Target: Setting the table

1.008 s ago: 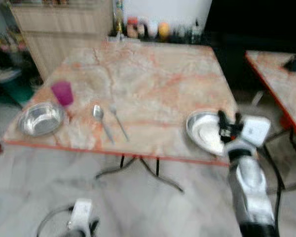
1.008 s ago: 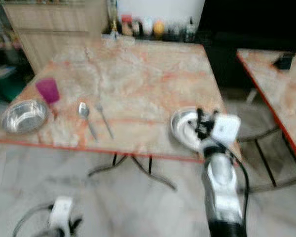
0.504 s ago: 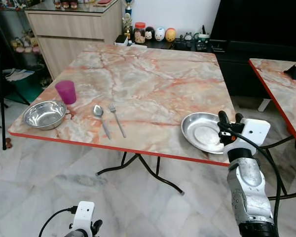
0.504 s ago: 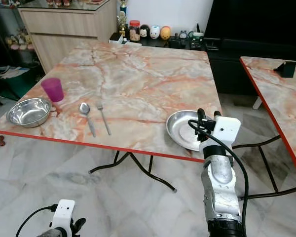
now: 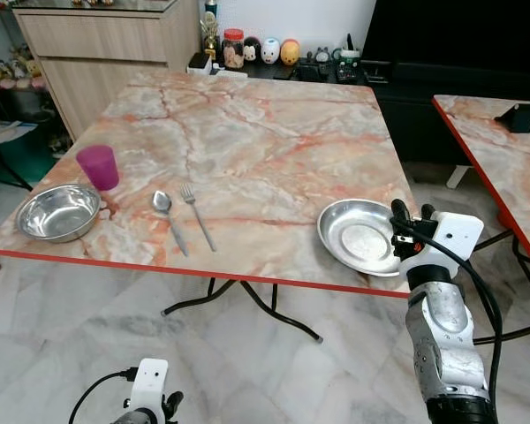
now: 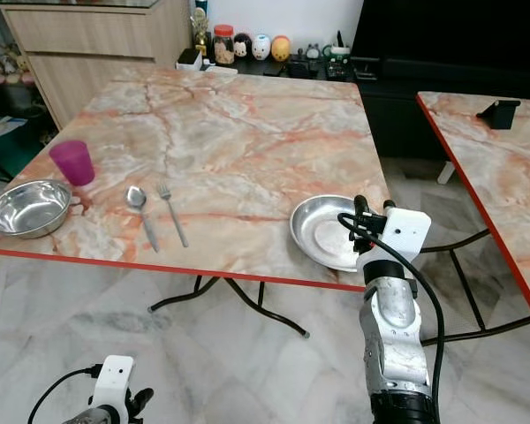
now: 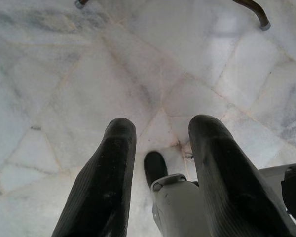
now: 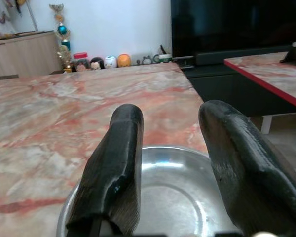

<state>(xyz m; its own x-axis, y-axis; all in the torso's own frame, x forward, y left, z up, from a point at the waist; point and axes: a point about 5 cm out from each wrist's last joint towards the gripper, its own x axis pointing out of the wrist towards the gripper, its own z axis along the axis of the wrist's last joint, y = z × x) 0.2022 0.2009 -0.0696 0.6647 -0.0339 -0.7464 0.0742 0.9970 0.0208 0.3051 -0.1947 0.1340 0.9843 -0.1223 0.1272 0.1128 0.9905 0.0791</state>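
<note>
Two sets of jaws are on the rig, and one is placed for work: the right gripper [image 6: 368, 210] is raised at the near edge of the bench [image 5: 274, 132], its fingers spread apart with nothing between them. Just ahead of and below those jaws lies the steel plate [image 5: 364, 235], close to the bench's red edge; in the right wrist view its far rim is seen beyond and between the open fingers [image 8: 116, 163], and whether it is touched cannot be told. The step in hand is judged to be the taking of this plate. It would be done well if one finger were brought under the rim and the other over it, the shallow wall being pinched squarely, since smooth steel is likely to slip from a light grip. Lifting should be kept level, and dragging toward the edge avoided.

Far off to the left of the jaws, well apart from the plate, a spoon [image 5: 169, 218] and fork [image 5: 197, 215] lie side by side, with a steel bowl [image 5: 58, 212] and a pink cup [image 5: 98, 167] beyond.

The left gripper [image 7: 160, 148] is hung low over the marble floor [image 7: 64, 74], its fingers apart and empty.
</note>
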